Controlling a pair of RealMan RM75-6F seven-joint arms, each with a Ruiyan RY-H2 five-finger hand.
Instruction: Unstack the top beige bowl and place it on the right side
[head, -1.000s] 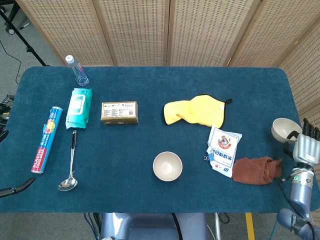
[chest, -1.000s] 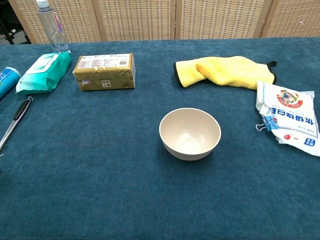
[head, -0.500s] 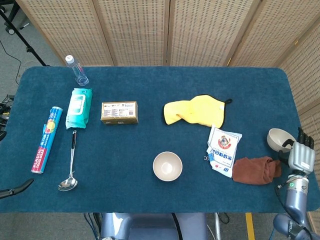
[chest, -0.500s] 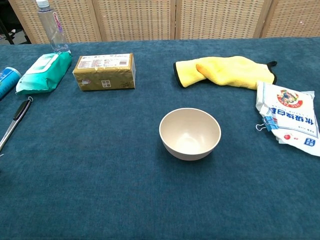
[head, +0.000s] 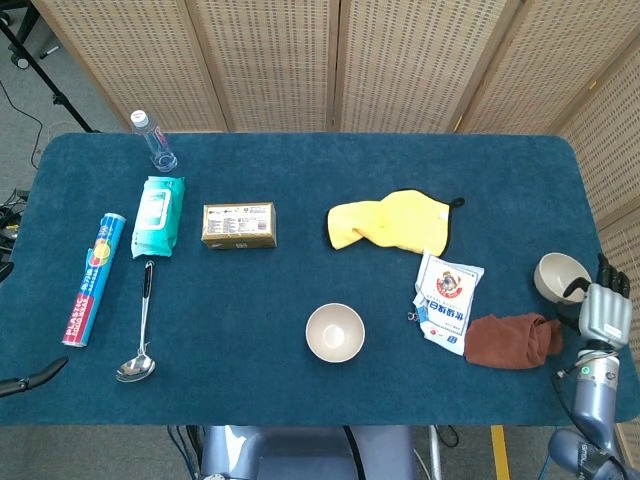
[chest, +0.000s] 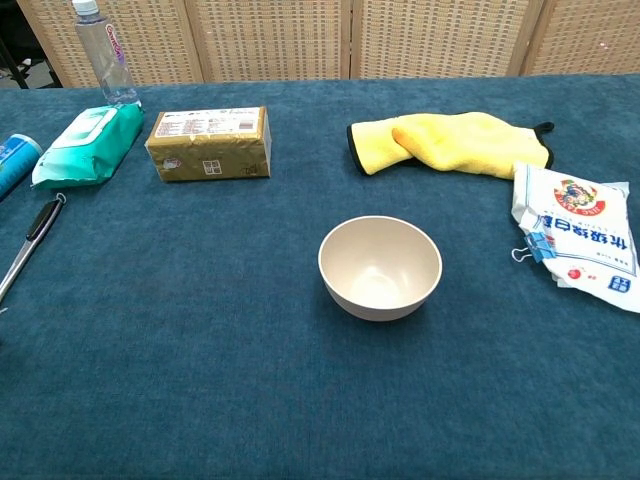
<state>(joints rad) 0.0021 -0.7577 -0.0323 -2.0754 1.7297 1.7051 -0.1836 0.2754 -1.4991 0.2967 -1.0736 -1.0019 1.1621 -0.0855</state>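
The white packet (chest: 583, 236) carried large Chinese characters, and the blue tube (head: 92, 279) read "PLASTIC". The right hand (head: 604, 312) held the beige bowl (head: 559, 277) at the table's (head: 300, 170) right edge, lower and nearer the brown cloth (head: 512, 339) than a second before. The other bowl (chest: 380, 267) stayed mid-table.
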